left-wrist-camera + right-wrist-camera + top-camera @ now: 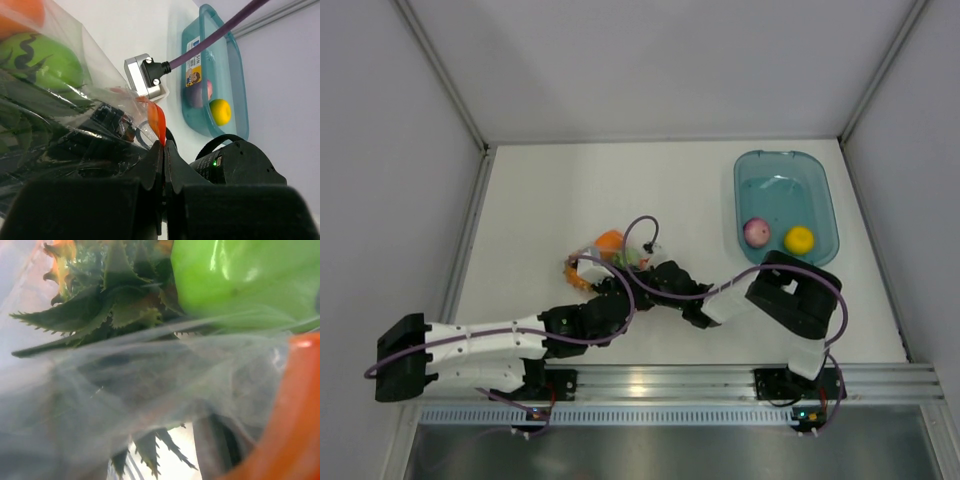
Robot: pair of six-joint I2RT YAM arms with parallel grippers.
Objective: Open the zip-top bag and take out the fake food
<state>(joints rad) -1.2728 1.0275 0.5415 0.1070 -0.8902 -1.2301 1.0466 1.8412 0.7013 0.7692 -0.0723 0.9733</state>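
Note:
The zip-top bag lies mid-table between both grippers, clear and crinkly, with fake food inside: an orange piece, the pineapple and a light green piece. My left gripper is shut on the bag's orange-red zip strip; from above it sits at the bag's near side. My right gripper is pressed against the bag's right side. In the right wrist view the bag film covers the fingers, showing only pineapple leaves, a green piece and the zip strip.
A translucent blue tub stands at the back right, holding a pink ball and a yellow piece; it also shows in the left wrist view. White walls enclose the table on three sides.

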